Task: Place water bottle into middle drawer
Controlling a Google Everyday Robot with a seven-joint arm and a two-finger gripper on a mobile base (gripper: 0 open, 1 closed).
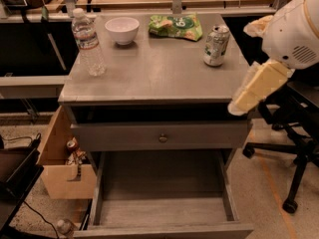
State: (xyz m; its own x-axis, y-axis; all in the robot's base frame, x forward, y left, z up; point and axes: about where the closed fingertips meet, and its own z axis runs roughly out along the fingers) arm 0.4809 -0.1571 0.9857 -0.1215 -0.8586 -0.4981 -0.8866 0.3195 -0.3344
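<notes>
The water bottle (87, 43), clear and ribbed with a white cap and a white-and-red label, stands upright at the left of the grey cabinet top (154, 71). The middle drawer (162, 210), a wide grey box with a plank floor, is pulled out at the bottom and holds nothing. My gripper (238, 107), a pale yellowish part under the white arm housing (294, 29), hangs at the right edge of the cabinet, by the front corner. It is far from the bottle and holds nothing that I can see.
On the top also stand a white bowl (122, 30), a green snack bag (175, 26) and a green-and-white soda can (216, 45). A closed drawer with a knob (163, 138) sits above the open one. A tan plywood box (62, 158) is at the left, an office chair base (291, 153) at the right.
</notes>
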